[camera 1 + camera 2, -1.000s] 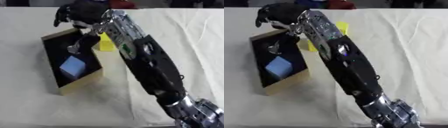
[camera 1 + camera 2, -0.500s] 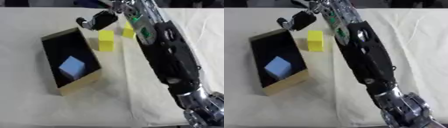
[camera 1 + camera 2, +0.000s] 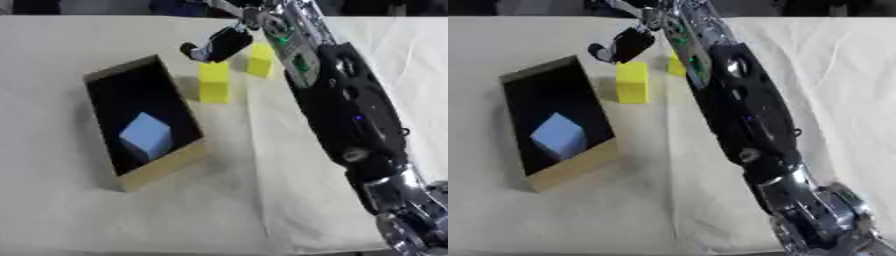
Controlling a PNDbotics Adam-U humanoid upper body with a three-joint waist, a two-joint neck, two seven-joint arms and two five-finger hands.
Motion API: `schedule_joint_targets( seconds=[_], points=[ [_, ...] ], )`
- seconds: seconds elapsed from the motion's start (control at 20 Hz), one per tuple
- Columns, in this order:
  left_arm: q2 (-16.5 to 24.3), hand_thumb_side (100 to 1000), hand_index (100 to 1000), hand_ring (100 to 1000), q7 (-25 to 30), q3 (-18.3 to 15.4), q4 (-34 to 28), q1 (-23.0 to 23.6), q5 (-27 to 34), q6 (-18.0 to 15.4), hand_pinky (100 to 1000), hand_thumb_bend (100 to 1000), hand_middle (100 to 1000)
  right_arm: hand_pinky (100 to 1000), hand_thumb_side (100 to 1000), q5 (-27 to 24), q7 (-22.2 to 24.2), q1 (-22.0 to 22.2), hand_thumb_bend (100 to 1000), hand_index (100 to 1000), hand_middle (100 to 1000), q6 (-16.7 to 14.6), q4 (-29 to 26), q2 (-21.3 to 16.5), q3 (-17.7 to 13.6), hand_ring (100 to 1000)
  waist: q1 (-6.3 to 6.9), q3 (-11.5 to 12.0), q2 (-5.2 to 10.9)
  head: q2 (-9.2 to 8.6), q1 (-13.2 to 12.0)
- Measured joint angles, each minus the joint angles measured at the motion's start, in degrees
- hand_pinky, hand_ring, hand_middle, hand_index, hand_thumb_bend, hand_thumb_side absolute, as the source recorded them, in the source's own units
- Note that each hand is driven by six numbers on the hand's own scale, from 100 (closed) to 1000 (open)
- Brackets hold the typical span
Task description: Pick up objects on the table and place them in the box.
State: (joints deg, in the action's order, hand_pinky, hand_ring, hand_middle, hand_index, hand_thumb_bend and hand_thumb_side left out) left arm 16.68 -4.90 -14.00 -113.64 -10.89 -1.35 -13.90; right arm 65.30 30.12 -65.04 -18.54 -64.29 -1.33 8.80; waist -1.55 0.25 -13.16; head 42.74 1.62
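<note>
From the left eye view, the table (image 3: 70, 210) is draped in a pale cloth, and a box (image 3: 162, 167) with tan walls and a dark inside lies askew on its left half with a light blue cube (image 3: 146, 136) resting inside it. Just right of the box stands a tall yellow block (image 3: 213, 82), and a second, smaller yellow block (image 3: 260, 59) sits behind and to the right of it, partly hidden by the arm. Reaching in from the lower right, the right hand (image 3: 217, 45) hangs above the tall block with its fingers open and nothing held. Across in the right eye view, the tall block stands apart from the box wall, and the smaller block is partly hidden behind the arm.
</note>
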Motion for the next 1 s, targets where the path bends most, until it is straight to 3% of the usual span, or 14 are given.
schedule_joint_targets(
  seconds=[0.45, 1.0],
  points=[
    [0.00, 679, 804, 653, 0.06, 0.00, 0.00, 0.20, -0.13, 0.05, 605, 100, 785, 882, 515, 2.45, 1.51, -0.55, 335, 886, 848, -0.85, 5.91, 0.02, 0.02, 986, 0.01, 0.05, 0.00, -0.03, 0.00],
    [0.00, 679, 804, 652, 0.27, -0.01, 0.00, 0.27, -0.14, 0.21, 605, 100, 785, 891, 517, 8.30, 0.47, -0.99, 370, 904, 861, 0.30, 11.27, 0.07, -1.28, 994, 0.01, 0.04, 0.00, -0.03, -0.07]
  ],
)
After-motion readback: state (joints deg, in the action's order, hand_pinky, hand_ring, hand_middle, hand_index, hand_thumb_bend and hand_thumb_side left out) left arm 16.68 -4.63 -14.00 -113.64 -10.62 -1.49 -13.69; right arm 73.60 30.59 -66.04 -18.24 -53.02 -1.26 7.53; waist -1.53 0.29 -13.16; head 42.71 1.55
